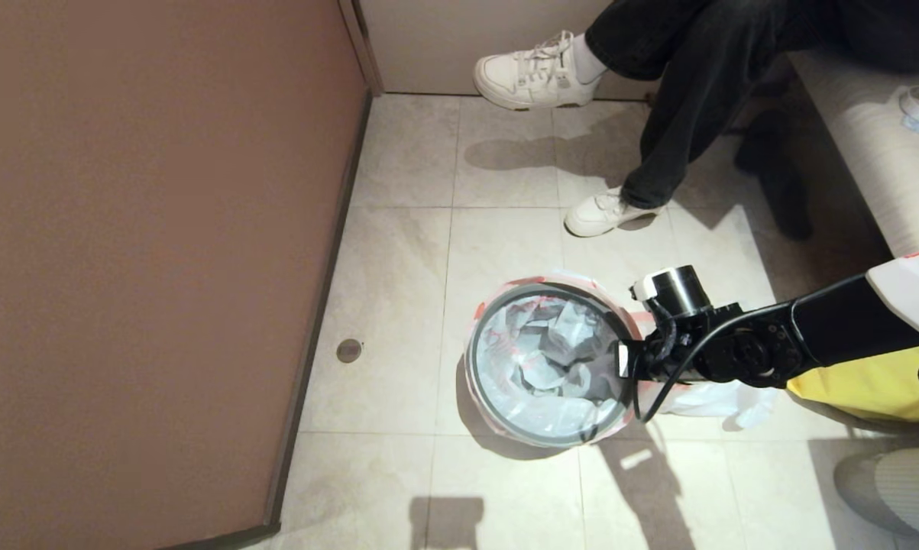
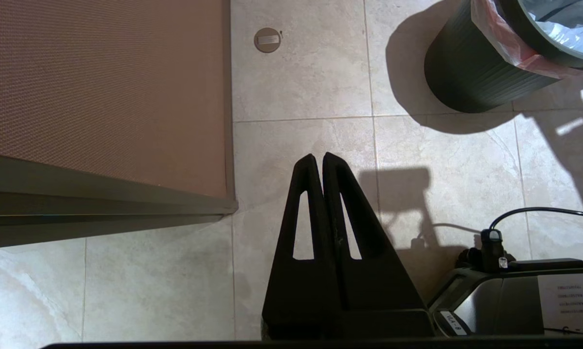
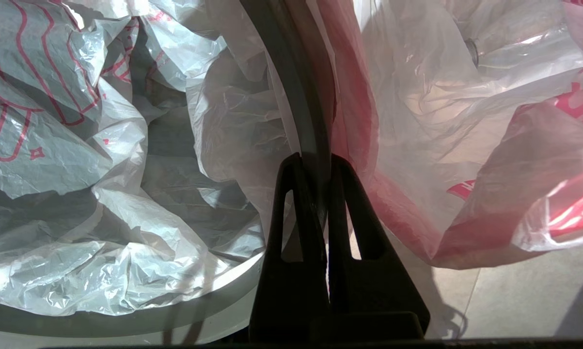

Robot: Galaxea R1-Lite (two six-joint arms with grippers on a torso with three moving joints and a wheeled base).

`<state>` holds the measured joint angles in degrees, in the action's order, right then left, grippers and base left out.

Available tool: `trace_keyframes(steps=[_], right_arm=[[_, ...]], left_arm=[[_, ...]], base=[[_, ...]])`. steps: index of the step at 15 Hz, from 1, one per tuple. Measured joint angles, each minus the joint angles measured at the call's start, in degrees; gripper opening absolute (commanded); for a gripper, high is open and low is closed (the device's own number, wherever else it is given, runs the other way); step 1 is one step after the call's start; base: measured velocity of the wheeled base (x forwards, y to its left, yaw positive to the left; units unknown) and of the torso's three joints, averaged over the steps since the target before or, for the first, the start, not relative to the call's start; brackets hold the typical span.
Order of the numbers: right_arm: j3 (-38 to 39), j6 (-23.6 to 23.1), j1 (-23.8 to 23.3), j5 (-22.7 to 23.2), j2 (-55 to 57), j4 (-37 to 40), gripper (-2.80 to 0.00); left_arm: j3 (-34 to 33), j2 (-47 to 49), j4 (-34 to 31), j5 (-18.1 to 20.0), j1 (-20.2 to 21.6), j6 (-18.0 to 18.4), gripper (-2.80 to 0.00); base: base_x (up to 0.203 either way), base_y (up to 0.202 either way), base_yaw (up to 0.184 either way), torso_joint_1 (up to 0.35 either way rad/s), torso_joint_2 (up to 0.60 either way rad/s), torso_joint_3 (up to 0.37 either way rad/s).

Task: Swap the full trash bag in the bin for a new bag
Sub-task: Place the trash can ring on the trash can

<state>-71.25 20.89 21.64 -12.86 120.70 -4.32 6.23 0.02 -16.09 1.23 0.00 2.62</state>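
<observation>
The bin (image 1: 472,367) stands on the tiled floor, a small dark round tub with a thin grey hoop (image 3: 291,97) on its rim. The new bag (image 1: 543,359) lines it, crumpled whitish film with red print, its pink edge folded out over the rim. My right gripper (image 3: 314,162) is at the bin's right side, shut on the hoop and the bag's edge. The full trash bag (image 3: 441,121) lies on the floor just right of the bin, under my right arm, a bottle shape showing through it. My left gripper (image 2: 318,157) hangs shut and empty over bare tiles, left of the bin (image 2: 470,72).
A brown wall panel (image 1: 153,252) runs down the left. A seated person's legs and white shoes (image 1: 604,214) are just beyond the bin. A pale bench (image 1: 879,145) is at the right, a round floor drain (image 1: 348,351) left of the bin.
</observation>
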Motion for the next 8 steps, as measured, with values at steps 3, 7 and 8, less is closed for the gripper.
trace_keyframes(steps=[3, 7, 8], right_arm=[[-0.11, 0.00, -0.20, 0.02, -0.46, 0.37, -2.80], [0.06, 0.00, -0.34, 0.02, -2.83, 1.26, -2.80], [0.12, 0.00, -0.34, 0.02, -3.51, 2.10, -2.80]], left_arm=[[0.00, 0.00, 0.01, 0.02, 0.00, 0.01, -2.80], [0.00, 0.00, 0.00, 0.02, 0.00, 0.01, -2.80], [0.00, 0.00, 0.02, 0.00, 0.00, -0.01, -2.80]], base=[[0.000, 0.000, 0.000, 0.000, 0.00, 0.000], [0.000, 0.000, 0.000, 0.000, 0.00, 0.000], [0.000, 0.000, 0.000, 0.000, 0.00, 0.000]])
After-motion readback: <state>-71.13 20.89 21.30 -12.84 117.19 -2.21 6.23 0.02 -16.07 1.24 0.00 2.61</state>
